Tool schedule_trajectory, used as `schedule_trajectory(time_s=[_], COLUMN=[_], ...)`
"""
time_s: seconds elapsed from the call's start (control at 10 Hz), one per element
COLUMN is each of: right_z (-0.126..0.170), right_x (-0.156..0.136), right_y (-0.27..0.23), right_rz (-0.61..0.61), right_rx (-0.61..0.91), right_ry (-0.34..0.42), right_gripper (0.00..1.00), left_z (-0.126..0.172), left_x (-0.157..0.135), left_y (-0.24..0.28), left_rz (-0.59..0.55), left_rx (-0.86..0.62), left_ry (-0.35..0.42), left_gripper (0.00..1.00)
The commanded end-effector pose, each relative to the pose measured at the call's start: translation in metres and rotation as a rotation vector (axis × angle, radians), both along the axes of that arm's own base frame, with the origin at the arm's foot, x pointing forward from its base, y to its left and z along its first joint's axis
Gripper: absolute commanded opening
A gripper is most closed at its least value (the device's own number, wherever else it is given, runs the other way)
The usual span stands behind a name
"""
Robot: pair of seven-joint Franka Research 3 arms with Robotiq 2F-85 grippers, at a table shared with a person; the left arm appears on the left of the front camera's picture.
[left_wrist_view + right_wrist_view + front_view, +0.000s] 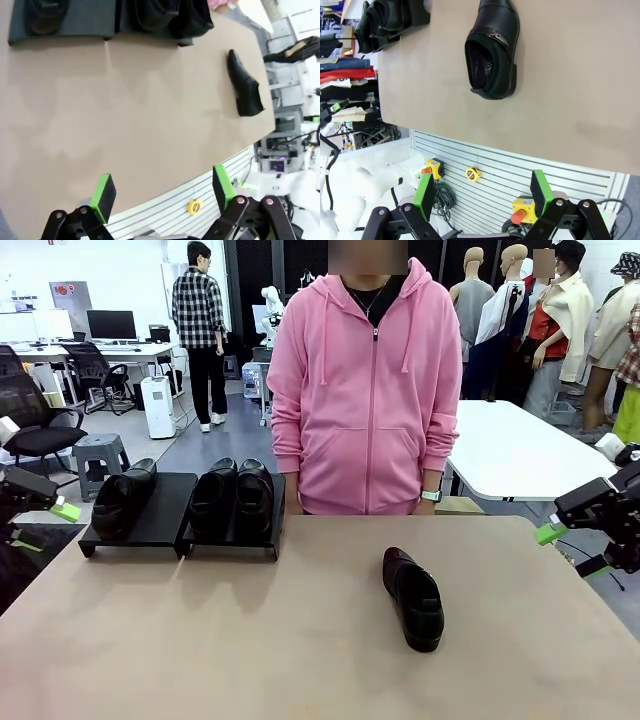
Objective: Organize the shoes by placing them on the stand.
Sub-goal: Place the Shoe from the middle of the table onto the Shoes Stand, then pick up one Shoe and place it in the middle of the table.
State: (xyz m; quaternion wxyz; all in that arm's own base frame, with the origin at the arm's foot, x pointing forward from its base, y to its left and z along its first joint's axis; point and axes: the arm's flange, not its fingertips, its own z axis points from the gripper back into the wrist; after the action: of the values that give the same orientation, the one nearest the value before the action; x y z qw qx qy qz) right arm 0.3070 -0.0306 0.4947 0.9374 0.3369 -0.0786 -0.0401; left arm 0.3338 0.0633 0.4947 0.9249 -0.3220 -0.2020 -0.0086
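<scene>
A glossy black shoe lies alone on the tan table, right of centre, toe away from me; it also appears as the lone shoe and, closer, the same shoe. The black stand sits at the far left with one shoe on its left tray and two shoes side by side on its right tray. My left gripper waits open off the table's left edge, its left gripper jaws empty. My right gripper hangs open past the right edge, the right gripper fingers empty.
A person in a pink hoodie stands at the table's far side, arms down. A white table stands behind at the right. Office chairs and desks fill the far left. Below the table edge, a slatted panel carries small yellow items.
</scene>
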Motion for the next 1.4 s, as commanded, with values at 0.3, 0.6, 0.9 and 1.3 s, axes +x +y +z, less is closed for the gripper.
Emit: schedule_trajectory(time_s=[0.3,0.6,0.9,1.3], right_z=[0.001,0.001,0.001,0.007], right_x=[0.001,0.001,0.001,0.005], right_y=[-0.002,-0.002,-0.002,0.033], right_rz=[0.018,0.018,0.018,0.119], right_rx=[0.022,0.022,0.022,-0.192], right_ry=[-0.019,-0.019,-0.019,-0.013], right_gripper=[1.00,1.00,1.00,1.00], left_z=[0.007,0.007,0.007,0.007], left_x=[-0.011,-0.011,-0.011,-0.011], left_y=[-0.002,-0.002,-0.002,-0.002], left_rz=[-0.059,-0.059,-0.059,-0.059], left_rx=[0.030,0.030,0.030,0.030], left_ry=[-0.020,-0.020,-0.020,-0.020], left_gripper=[1.00,1.00,1.00,1.00])
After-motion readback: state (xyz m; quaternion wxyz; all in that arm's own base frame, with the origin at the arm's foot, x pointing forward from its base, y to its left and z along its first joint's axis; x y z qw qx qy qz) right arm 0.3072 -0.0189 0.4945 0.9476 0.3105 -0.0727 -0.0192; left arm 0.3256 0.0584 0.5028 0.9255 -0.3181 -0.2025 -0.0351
